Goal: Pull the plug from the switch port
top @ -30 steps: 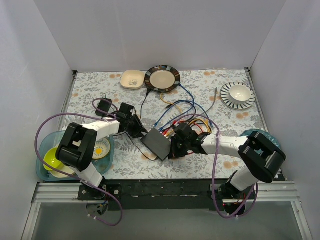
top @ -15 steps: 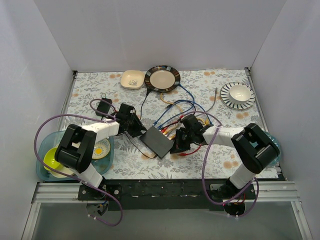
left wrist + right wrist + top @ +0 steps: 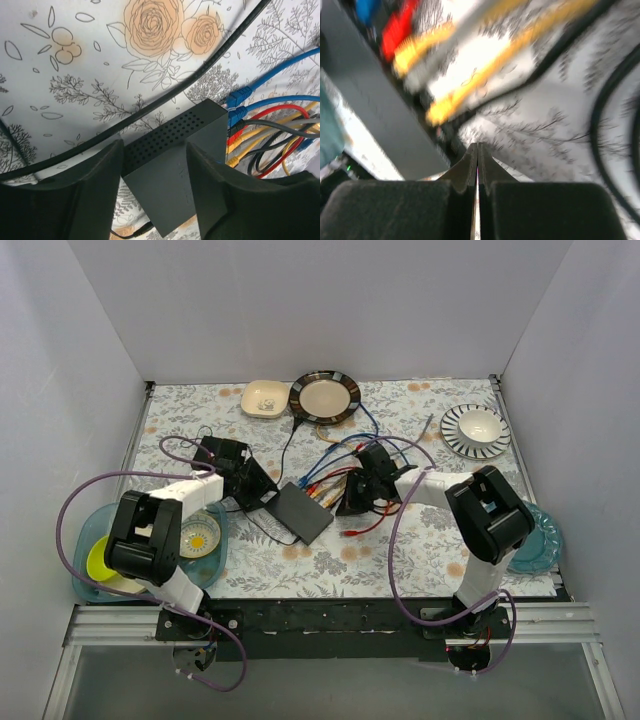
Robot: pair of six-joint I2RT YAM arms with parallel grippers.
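The switch lies flat near the middle of the table, set at a slant between the two arms, with its socket edge facing away and to the right. The left fingers are at its far-left end. In the left wrist view they stand apart, and the perforated short side of the switch shows in the gap between them; whether either one touches the box cannot be told. A row of plugs sits in the sockets: two blue, then black, red and yellow, with their cables fanning off to the right. A black cord crosses the table beyond the switch. The right fingers point at the socket edge from the right, among the cables. The right wrist view is badly blurred, but it shows them pressed together tip to tip, with nothing seen between them, just beside the switch and below the blue, red and yellow plugs. A red cable lies on the table just on the near side of the right fingers; where its end goes is too small to tell. At the back stand a cream bowl and a dark-rimmed plate, touching. A striped plate is at the far right and a teal tray at the near left.
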